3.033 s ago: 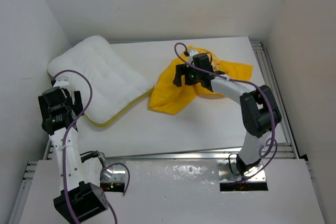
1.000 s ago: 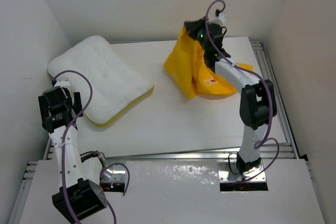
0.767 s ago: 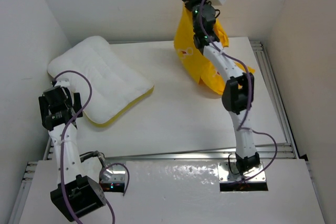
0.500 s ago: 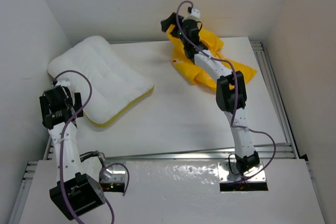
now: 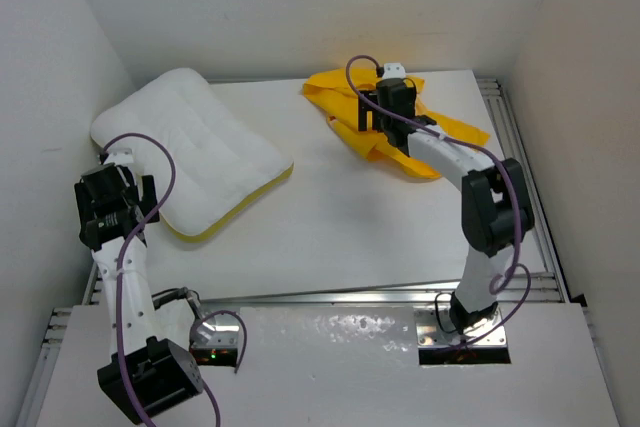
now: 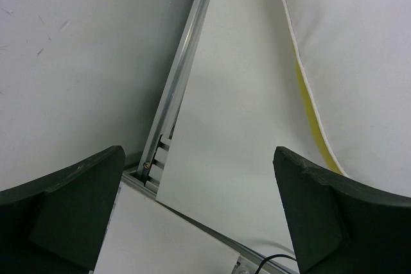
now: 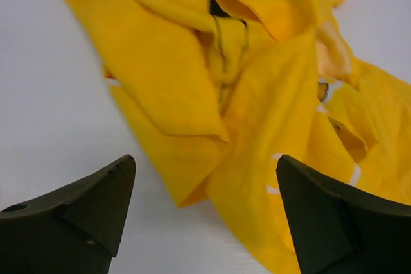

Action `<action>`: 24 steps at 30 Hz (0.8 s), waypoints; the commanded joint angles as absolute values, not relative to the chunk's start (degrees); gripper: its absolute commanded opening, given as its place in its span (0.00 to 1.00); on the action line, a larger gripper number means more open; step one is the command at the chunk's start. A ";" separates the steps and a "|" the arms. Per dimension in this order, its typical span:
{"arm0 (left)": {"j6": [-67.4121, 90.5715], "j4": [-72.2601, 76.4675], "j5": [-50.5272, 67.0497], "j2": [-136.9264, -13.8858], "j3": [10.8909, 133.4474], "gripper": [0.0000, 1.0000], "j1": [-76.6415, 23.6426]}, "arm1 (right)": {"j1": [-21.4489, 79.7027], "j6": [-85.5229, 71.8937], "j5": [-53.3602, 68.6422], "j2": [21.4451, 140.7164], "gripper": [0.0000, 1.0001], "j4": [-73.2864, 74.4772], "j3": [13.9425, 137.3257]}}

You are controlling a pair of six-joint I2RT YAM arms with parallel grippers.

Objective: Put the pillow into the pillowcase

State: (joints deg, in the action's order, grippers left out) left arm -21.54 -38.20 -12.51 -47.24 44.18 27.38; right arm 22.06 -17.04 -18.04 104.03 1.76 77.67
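The right claw [image 7: 202,174] is hovering spread and empty over the limp, light, crumpled pillowcase [image 7: 257,126], probably best pinched at its hem, while the left claw [image 6: 199,158] is gaping too.

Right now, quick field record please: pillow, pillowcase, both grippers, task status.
pillow: lies at the far left of the table, with a yellow strip along its near edge
pillowcase: crumpled yellow heap at the far right-centre, apart from the pillow
left gripper: open, empty, over the table's left edge beside the pillow
right gripper: open, above the pillowcase, nothing pinched
task status: pillow not yet in the pillowcase
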 commanded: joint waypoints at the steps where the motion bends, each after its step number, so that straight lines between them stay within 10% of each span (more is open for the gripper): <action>1: -21.35 -37.97 -11.95 -45.44 46.85 1.00 27.33 | 20.92 -14.50 -26.45 110.37 0.90 6.76 77.08; 10: -21.89 -38.15 -12.31 -44.30 46.32 1.00 27.42 | 19.07 -10.73 -34.09 117.59 0.82 7.91 78.48; 13: -21.88 -37.88 -12.22 -44.30 46.23 1.00 27.33 | 19.07 -10.46 -32.36 119.70 0.40 10.98 79.63; 14: -21.88 -37.71 -12.13 -44.30 46.32 1.00 27.33 | 19.33 -10.72 -31.65 119.53 0.02 11.42 79.45; 24: -22.06 -37.26 -11.87 -45.44 47.11 1.00 27.33 | 39.80 -4.04 -37.89 107.67 0.00 3.86 71.71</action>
